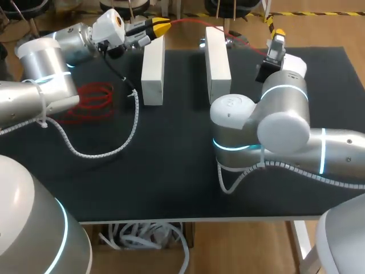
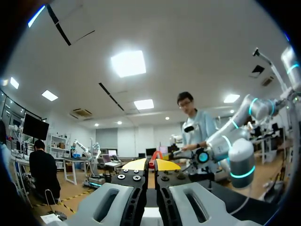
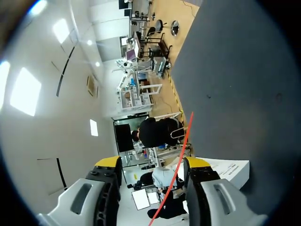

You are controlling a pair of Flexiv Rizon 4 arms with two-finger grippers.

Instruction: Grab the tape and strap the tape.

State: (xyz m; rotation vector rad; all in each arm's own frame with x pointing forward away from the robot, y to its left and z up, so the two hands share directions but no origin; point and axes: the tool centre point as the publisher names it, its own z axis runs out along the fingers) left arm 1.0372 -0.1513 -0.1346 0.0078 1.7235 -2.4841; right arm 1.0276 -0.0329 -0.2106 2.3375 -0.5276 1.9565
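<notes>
Tabletop (image 1: 171, 171), black and broad, carries everything. Right arm (image 1: 274, 125) bulks in from the right and left arm (image 1: 45, 74) from the left, both gripper ends up near the far edge. Two long white pieces sit parallel with a gap between them: left block (image 1: 153, 65) and right block (image 1: 217, 60). A red coil (image 1: 91, 97) lies near the left arm. The red tape (image 1: 191, 21) runs thin and slack past the far ends of both blocks. Left gripper (image 1: 159, 25) has its yellow tips pinched together on the tape. Right gripper (image 3: 153, 162) stands spread wide, and the tape passes between its fingers without both touching it.
</notes>
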